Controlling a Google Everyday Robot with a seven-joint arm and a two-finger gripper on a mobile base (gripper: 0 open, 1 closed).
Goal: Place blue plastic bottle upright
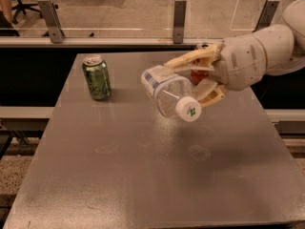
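The tool [187, 82] reaches in from 2 o'clock on a white arm [267, 51] and is closed on the bottle [167, 93], one tan finger [190, 60] lying over the top of it and the other under it near the neck. The bottle is not upright: it lies slanted, its base toward 10 o'clock and its white cap [189, 109], with a green mark, toward 4 o'clock and facing the camera. It appears held clear of the desk [143, 175], with a soft shadow on the surface below at 5 o'clock from it. From the desk's middle the bottle sits at about 1 o'clock. A green can [96, 78] stands upright at 10 o'clock, well apart from the bottle. A red can [199, 75] shows only partly behind the tool, between its fingers.
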